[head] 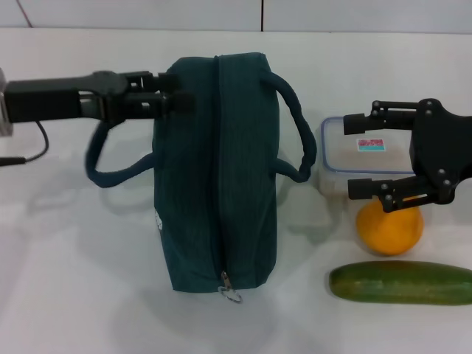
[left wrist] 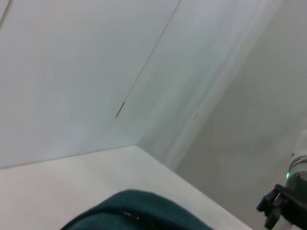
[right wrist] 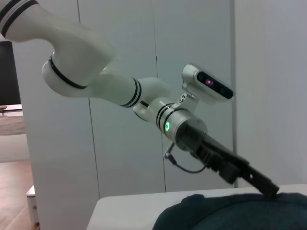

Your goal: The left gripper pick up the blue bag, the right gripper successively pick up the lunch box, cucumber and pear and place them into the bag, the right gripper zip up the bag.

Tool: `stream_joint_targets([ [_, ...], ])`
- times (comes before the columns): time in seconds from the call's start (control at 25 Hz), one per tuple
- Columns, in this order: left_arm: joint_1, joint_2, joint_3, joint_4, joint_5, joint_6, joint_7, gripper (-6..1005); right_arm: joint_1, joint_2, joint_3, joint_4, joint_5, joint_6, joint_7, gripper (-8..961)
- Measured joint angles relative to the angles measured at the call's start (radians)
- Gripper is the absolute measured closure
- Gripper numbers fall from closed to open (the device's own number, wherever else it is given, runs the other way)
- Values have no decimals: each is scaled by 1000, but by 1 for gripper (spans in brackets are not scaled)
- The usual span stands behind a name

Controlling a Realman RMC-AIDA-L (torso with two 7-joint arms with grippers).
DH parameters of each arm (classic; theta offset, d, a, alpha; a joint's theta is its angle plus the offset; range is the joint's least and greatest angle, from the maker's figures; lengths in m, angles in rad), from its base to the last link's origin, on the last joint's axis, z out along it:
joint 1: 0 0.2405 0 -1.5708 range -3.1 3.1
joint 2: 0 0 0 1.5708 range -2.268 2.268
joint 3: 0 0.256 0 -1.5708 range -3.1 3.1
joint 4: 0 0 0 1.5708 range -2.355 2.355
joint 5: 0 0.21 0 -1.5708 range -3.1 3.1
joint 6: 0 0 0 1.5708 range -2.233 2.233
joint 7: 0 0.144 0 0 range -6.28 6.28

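Observation:
The blue bag [head: 214,169] lies in the middle of the white table, its zipper closed and the metal pull [head: 230,291] at the near end. My left gripper [head: 184,103] reaches in from the left, its fingers open on the bag's far left top edge, above the left handle loop [head: 103,173]. The right wrist view shows the left gripper's [right wrist: 266,187] tip on the bag [right wrist: 230,213]. My right gripper [head: 350,155] is open and hovers over the lunch box [head: 365,162]. The pear [head: 389,230] and cucumber [head: 402,284] lie nearer. The bag's top shows in the left wrist view [left wrist: 134,213].
The bag's right handle loop [head: 299,125] arches toward the lunch box. A black cable [head: 29,151] trails from the left arm. The white table [head: 74,280] is bare to the near left of the bag. A wall stands behind the table.

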Motion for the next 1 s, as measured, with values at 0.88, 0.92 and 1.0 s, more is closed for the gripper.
stream_joint_targets([
  [0.88, 74, -15, 0, -64, -85, 6, -32, 190, -8, 7, -1, 0, 0, -27, 3, 139],
  [0.92, 76, -15, 0, -65, -87, 6, -32, 191, -7, 7, -1, 0, -1, -27, 4, 140],
  [1.0, 84, -9, 0, -61, -102, 7, -30, 194, -7, 6, -1, 0, -2, -30, 5, 141],
])
